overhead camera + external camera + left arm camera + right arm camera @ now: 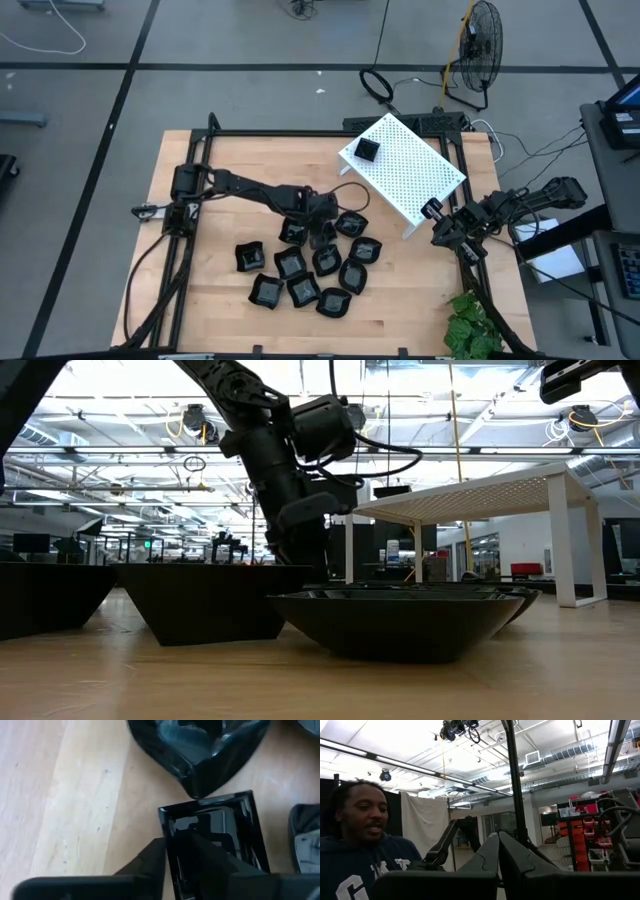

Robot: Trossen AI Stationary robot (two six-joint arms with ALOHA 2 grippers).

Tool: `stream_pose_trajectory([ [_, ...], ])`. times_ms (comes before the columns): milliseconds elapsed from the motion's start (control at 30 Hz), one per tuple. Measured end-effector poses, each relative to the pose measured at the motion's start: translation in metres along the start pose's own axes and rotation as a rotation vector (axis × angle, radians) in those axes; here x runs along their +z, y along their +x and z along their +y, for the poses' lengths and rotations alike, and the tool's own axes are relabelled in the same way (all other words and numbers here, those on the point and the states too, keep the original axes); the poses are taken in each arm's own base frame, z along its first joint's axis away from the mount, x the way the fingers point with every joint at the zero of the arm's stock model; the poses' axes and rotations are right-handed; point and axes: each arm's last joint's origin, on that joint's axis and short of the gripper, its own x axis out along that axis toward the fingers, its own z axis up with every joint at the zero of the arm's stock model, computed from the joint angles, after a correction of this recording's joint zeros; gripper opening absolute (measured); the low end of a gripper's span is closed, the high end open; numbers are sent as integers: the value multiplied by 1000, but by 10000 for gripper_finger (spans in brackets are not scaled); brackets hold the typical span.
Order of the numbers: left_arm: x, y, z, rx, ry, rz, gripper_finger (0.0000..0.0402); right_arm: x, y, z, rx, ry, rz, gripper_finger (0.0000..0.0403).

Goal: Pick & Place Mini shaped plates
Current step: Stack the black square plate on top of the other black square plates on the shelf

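Several glossy black mini shaped plates lie clustered on the wooden table's middle. One more plate sits on top of the white perforated rack at the far right. My left gripper reaches down into the cluster's far side and is closing on a square plate. A lobed plate lies just beyond it. My right gripper waits shut at the table's right edge, tilted up toward the room. My left gripper has one side wall of the square plate, near a corner, between its two fingers. One finger stands outside the wall and the other inside the dish. The fingers slant down from the table's left. The plate rests flat on the table.
Other plates crowd the square one closely. A green plant stands at the near right corner. Black frame rails border the table. A person in a dark hoodie shows beyond the table in the right wrist view.
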Motion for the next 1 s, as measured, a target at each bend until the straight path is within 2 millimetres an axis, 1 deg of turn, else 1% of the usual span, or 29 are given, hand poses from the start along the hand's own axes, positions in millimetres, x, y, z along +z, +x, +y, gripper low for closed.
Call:
stream_pose_trajectory([
  [267, 1, -1, 6, 3, -58, -2, 12, 0, 0, 0, 0, 0, 1, 0],
  [333, 1, -1, 7, 3, -63, -2, 6, 0, 0, 0, 0, 0, 1, 0],
  [433, 2, -2, 8, 6, -72, 3, 13, 0, 0, 0, 0, 0, 1, 0],
  [533, 4, -11, 7, 12, -66, 12, 14, 0, 0, 0, 0, 0, 0, 0],
  [667, 9, -36, 6, 19, -51, -13, 4, 0, 0, 0, 0, 0, 0, 0],
  [767, 14, -63, 6, 58, -43, -77, 10, 0, 0, 0, 0, 0, 0, 0],
  [900, 22, -105, 7, 148, -15, -224, 6, 0, 0, 0, 0, 0, 0, 0],
  [1000, 35, -138, 14, 223, -67, -430, 5, 0, 0, 0, 0, 0, 1, 0],
])
